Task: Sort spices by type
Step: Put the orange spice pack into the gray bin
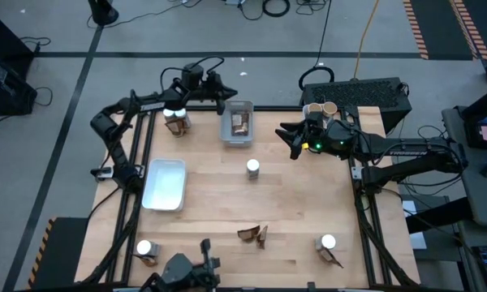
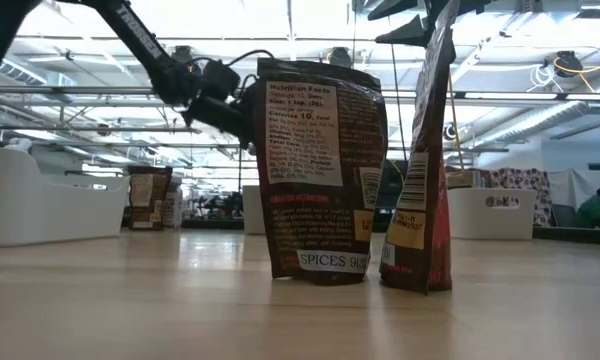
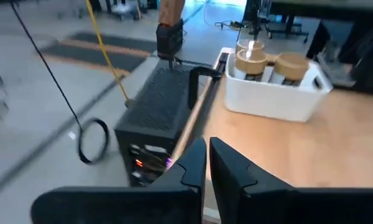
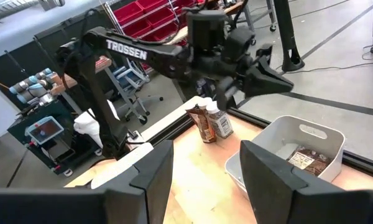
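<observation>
Spanning a grey-floored workshop, pale wooden table (image 1: 227, 211) with scattered packets (image 1: 253, 234).

The high view looks straight down on the whole table (image 1: 227, 211). The low view sits at tabletop height, very near two upright packets (image 2: 325, 165). Both wrist views look across the table's far edge, the right also seeing the grey tray (image 4: 298, 146) that appears from above.
</observation>
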Controlling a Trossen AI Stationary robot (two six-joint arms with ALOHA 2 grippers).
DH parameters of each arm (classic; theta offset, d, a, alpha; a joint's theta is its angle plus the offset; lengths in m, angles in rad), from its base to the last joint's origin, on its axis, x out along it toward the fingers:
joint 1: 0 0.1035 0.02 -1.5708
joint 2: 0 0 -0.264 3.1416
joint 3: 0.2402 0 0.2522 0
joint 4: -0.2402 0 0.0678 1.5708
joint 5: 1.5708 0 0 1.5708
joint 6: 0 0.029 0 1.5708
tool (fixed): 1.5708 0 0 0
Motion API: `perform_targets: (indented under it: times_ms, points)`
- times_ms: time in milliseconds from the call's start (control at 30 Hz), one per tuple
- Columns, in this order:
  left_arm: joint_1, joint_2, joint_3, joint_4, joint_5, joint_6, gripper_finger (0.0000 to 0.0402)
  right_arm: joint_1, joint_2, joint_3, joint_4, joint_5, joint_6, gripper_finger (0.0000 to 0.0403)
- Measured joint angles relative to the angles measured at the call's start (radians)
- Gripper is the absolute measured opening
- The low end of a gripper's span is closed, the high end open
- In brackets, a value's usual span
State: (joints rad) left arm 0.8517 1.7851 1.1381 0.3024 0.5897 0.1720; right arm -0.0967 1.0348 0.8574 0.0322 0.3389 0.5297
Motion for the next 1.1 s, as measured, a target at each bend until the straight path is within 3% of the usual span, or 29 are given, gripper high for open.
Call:
perform_targets:
  times_ms: [233, 400, 633, 833, 933, 1100]
  points:
    - [-0.07, -0.15, 0.0, -0.318, 0.095, -0.052, 0.0045, 0.0, 0.0, 0.0, 0.0, 0.0, -0.002, 0.0167]
    - [-0.179, -0.272, 0.0, -0.544, 0.067, -0.003, 0.0111, 0.0, 0.0, 0.0, 0.001, 0.0, -0.021, 0.0167]
    - [-0.301, -0.435, 0.0, -0.898, 0.046, -0.046, 0.0199, 0.0, 0.0, 0.0, 0.002, 0.0, -0.061, 0.0167]
    - [-0.378, -0.528, 0.0, -1.275, -0.043, -0.084, 0.0211, 0.0, 0.0, 0.0, 0.007, -0.004, -0.102, 0.0167]
    - [-0.422, -0.55, 0.0, -1.351, -0.091, -0.077, 0.0211, 0.0, 0.0, 0.0, 0.014, -0.056, -0.122, 0.0166]
    - [-0.531, -0.587, -0.001, -1.335, -0.053, -0.104, 0.0208, 0.001, 0.006, 0.001, 0.035, -0.161, -0.125, 0.0167]
